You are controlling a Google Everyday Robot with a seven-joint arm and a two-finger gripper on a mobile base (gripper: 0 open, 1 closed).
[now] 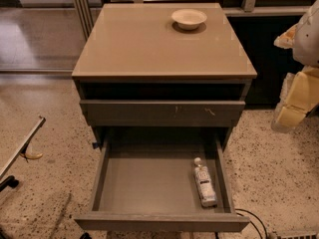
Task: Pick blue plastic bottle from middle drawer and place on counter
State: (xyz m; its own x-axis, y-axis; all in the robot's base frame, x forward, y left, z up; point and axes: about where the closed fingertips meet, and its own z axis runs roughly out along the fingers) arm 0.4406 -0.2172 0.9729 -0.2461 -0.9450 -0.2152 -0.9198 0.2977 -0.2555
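Observation:
The blue plastic bottle (205, 185), clear with a white cap and a pale label, lies on its side along the right wall of the middle drawer (144, 183). Its cap points toward the back. The drawer is pulled wide open and holds nothing else. Above it is the beige counter (144, 44). My gripper (292, 106), pale yellow and white, hangs at the right edge of the view. It is beside the cabinet, at about the counter's height, well above and to the right of the bottle.
A white bowl (189, 18) sits at the back right of the counter. A shut grey drawer front with pale scratches (159, 112) is above the open drawer. A metal bar (22, 146) lies on the floor at left. A black cable (251, 218) runs by the drawer's front right corner.

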